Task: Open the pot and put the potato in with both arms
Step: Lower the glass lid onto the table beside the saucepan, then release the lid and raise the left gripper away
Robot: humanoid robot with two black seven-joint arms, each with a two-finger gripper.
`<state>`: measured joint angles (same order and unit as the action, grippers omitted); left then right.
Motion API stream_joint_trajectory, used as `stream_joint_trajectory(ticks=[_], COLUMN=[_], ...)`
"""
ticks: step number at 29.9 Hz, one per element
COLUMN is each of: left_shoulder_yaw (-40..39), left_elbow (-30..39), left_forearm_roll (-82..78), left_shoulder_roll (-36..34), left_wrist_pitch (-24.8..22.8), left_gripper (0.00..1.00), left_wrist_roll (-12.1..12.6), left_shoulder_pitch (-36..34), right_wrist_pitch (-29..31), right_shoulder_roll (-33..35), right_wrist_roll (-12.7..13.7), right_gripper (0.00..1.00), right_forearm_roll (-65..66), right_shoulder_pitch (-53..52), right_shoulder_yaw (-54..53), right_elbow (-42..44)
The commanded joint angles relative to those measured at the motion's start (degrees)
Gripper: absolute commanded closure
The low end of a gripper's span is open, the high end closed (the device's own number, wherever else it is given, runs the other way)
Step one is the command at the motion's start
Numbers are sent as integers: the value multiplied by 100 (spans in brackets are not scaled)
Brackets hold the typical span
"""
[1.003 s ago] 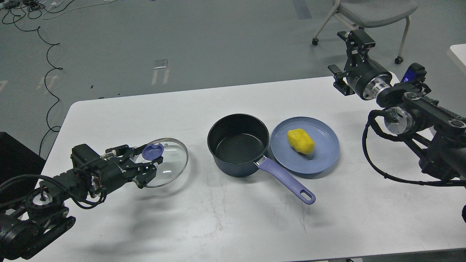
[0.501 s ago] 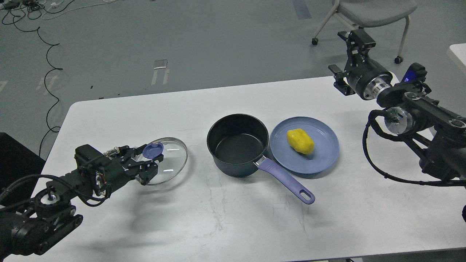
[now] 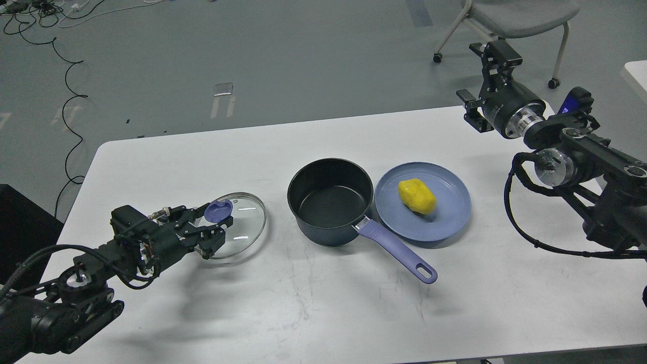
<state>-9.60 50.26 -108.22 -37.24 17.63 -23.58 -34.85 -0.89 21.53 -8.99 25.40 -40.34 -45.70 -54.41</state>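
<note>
The dark navy pot [image 3: 330, 201] stands open and empty at the table's middle, its lavender handle [image 3: 397, 250] pointing to the front right. The yellow potato [image 3: 417, 196] lies on a light-blue plate [image 3: 450, 222] just right of the pot. My left gripper [image 3: 217, 216] is shut on the purple knob [image 3: 219, 209] of the glass lid [image 3: 242, 227] and holds it low over the table, left of the pot. I cannot tell whether the lid's rim touches the table. My right gripper [image 3: 481, 78] is open and empty, raised over the table's far right edge, well away from the potato.
The white table [image 3: 323, 313] ends close behind the pot and plate. A grey wheeled chair [image 3: 510, 20] stands on the floor behind the right arm. Cables [image 3: 65, 76] lie on the floor at far left. A white surface's corner [image 3: 638, 76] shows at the right edge.
My left gripper has moved a little to the right and toward the pot with the lid in it. The right arm, pot and potato have hardly moved.
</note>
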Motion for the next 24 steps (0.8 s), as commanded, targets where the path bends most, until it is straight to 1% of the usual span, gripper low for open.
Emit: stream_joint_trajectory(ticks=[1, 2, 4, 9, 12, 14, 15, 18, 20, 24], left_shoulder_yaw=[2, 2, 2, -6, -24, -24, -15, -15, -50, -86], left_elbow=[-7, -16, -16, -25, -25, -25, -25, 28, 72, 107], left_forearm_roll=[29, 29, 38, 178, 801, 1660, 1881, 2559, 3076, 3965], left_shoulder_roll=[-2, -2, -2, -11, -29, -99, -125, -353, -599, -706], left_wrist_pitch=[47, 47, 47, 56, 56, 39, 12, -49, -224, -593], left_gripper=[3, 3, 3, 3, 2, 2, 2, 2, 2, 2], left_wrist_roll=[-59, -137, -191, -208, -244, -410, -442, -442, -442, -442], left_shoulder_pitch=[-4, -4, -4, -22, -136, -424, -539, -909, -1181, -1612], right_wrist_pitch=[1, -8, 1, 1, 9, 18, 18, 18, 18, 27], right_shoulder_roll=[18, 18, 18, 27, 36, 71, 88, 255, 317, 317], right_wrist_roll=[-7, -7, -7, -15, -24, -33, -33, -33, -33, -42], right_gripper=[0, 0, 0, 0, 0, 0, 0, 0, 0, 0], right_forearm_roll=[-9, -9, -9, 0, 18, 192, 315, 1140, 1895, 2706], right_shoulder_pitch=[0, 0, 0, -9, -35, -236, -307, -571, -842, -1124], right_shoulder_yaw=[0, 0, 0, 8, 157, 499, 622, 1360, 2071, 2907], right_elbow=[1, 1, 1, -25, -52, -69, -69, -69, -87, -70])
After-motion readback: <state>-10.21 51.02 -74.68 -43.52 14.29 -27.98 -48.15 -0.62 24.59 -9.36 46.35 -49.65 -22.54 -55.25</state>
